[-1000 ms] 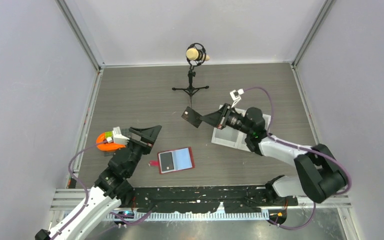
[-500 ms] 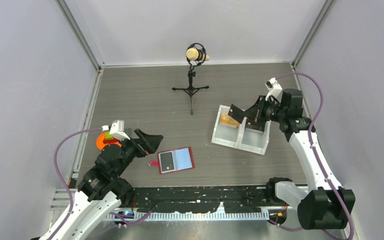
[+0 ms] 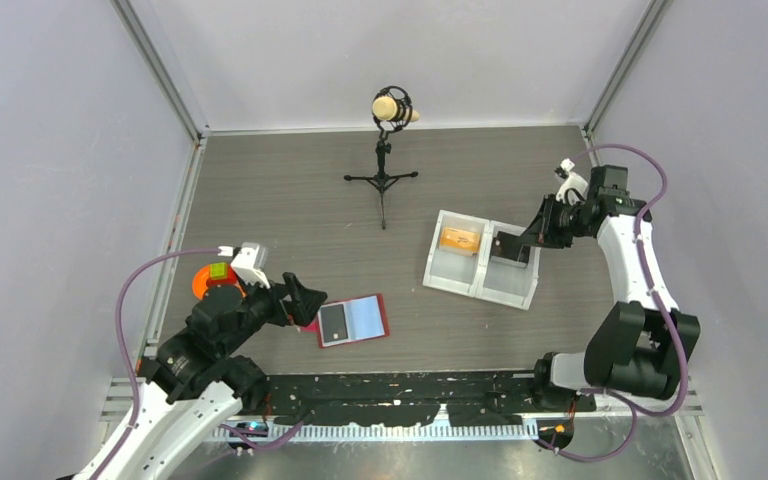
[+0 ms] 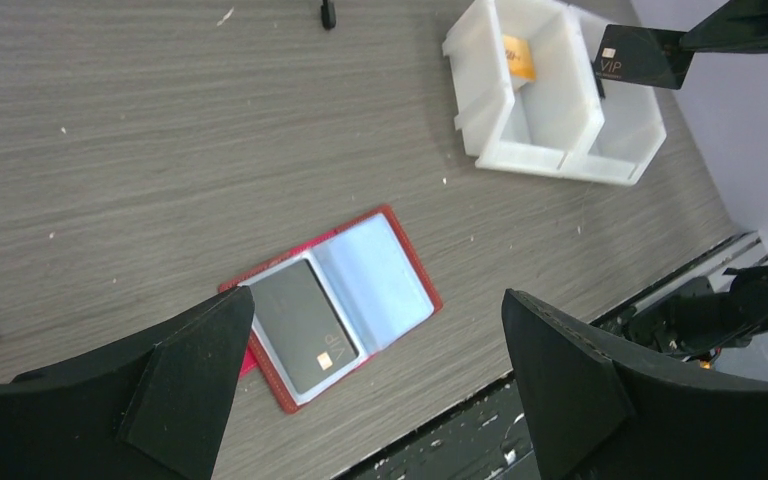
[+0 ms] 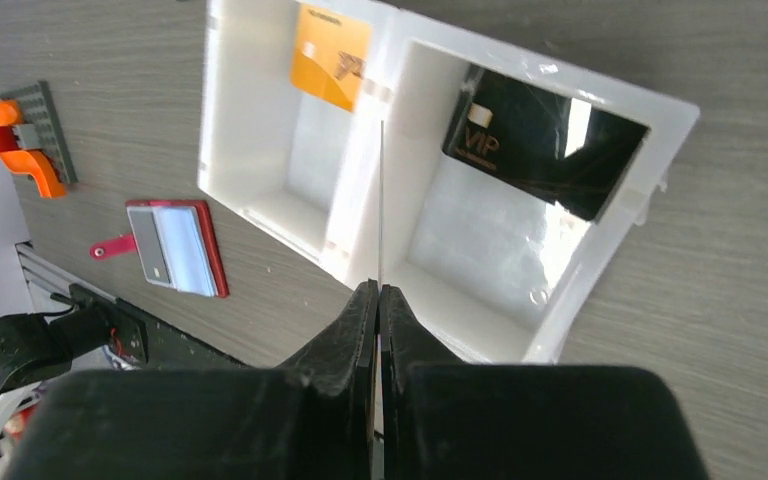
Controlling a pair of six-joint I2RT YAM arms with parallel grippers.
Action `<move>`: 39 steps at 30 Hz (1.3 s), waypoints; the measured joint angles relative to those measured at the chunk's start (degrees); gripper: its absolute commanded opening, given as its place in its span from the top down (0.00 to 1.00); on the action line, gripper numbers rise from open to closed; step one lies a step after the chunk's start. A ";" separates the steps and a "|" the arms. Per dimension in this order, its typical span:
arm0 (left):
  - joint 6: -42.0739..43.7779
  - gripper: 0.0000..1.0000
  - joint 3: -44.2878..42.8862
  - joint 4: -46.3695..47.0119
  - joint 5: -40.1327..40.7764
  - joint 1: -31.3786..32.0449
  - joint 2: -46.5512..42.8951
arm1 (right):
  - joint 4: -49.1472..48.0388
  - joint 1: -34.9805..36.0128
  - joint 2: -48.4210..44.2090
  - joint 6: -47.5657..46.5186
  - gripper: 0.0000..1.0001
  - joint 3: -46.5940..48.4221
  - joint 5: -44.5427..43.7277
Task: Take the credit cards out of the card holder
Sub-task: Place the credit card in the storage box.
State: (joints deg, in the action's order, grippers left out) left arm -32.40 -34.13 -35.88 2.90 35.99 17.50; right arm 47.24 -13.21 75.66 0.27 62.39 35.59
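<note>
Swung rightward since a second ago, the right gripper is clamped on a dark card, held over the right compartment of the white tray, probably to be dropped there. Near left, the left gripper is spread wide and empty, held up beside the open red card holder, where a second dark card is tucked.

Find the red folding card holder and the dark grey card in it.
red folding card holder [image 4: 378, 262], left wrist view, pale right inner pocket.
dark grey card [image 4: 303, 322], left wrist view, middle of its face.
</note>
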 measured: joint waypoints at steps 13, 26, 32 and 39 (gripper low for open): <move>0.52 0.01 0.13 -2.14 -0.81 0.00 -0.55 | 6.80 -1.18 10.25 -2.14 0.95 9.49 -6.84; 0.55 0.01 0.17 -2.34 1.88 0.00 -1.49 | 7.67 -1.22 16.11 -1.97 0.95 13.05 -6.19; 0.55 0.01 0.17 -2.36 2.03 0.00 -1.57 | 7.65 -1.22 16.37 -1.68 0.95 12.87 -5.73; 0.55 0.01 0.20 -2.38 2.03 0.00 -1.05 | 6.67 -1.20 16.33 -1.68 0.95 11.58 -3.96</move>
State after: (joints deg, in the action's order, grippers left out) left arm -31.86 -33.93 -38.26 4.93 35.99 16.45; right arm 53.91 -14.41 91.98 -1.41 73.97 31.64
